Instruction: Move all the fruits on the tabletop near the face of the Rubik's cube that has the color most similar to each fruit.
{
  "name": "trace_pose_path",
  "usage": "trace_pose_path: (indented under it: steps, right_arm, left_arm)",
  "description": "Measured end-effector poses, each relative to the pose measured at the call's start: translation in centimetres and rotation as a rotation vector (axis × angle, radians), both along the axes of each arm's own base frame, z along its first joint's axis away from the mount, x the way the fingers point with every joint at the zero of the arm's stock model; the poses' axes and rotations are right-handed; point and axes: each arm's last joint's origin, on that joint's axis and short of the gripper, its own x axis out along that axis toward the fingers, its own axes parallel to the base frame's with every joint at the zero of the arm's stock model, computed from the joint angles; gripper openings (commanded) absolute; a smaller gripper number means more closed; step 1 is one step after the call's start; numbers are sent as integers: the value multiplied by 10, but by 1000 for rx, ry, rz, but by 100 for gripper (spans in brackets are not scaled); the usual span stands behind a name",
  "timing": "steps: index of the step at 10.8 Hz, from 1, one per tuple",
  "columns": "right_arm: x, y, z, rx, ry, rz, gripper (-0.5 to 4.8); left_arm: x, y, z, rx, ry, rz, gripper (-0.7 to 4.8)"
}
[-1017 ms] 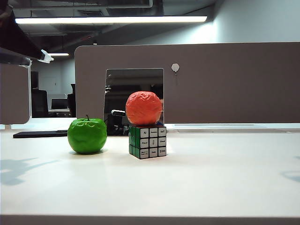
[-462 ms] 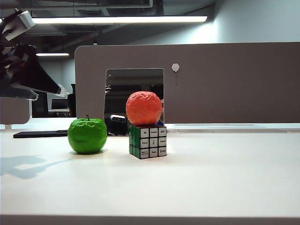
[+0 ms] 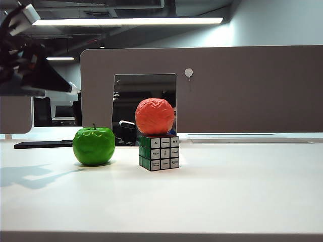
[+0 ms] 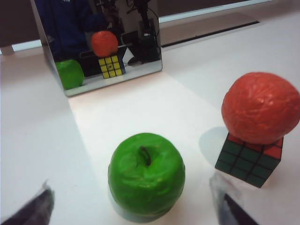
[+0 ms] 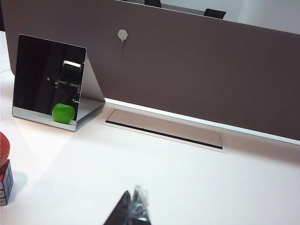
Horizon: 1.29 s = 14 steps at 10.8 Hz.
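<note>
I have the left tool (image 4: 131,206) spread wide above the apple (image 4: 146,174), which sits beside the cube's (image 4: 248,161) green face mid-tabletop (image 3: 227,201), the red fruit (image 4: 260,113) on top, right tool (image 5: 132,211) pinched shut; next, lower and close on the apple.

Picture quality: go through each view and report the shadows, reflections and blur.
Exterior view: the left gripper is dark, its shadow on the tabletop. Left wrist view: the green apple is glossy, the mirror reflects both fruits, the near fingertips are blurred. Right wrist view: the right gripper is shut and soft-edged.
</note>
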Motion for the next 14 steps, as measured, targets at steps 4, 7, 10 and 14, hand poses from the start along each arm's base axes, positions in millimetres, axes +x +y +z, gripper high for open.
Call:
trace_pose_path:
  steps: [4,7,10,14]
  right_arm:
    - [0,0,-4,-18,38,0,-1]
    - [0,0,-4,-15,40,1,-1]
    - [0,0,-4,-11,41,2,-1]
    - [0,0,-7,-9,67,1,-1]
  left_arm:
    - [19,-7,-14,-96,-18,-6,479]
    - [33,-20,-17,-96,3,-49,479]
    - [56,-29,-5,-98,-36,-49,479]
    - [69,-40,-33,-72,93,-56,479]
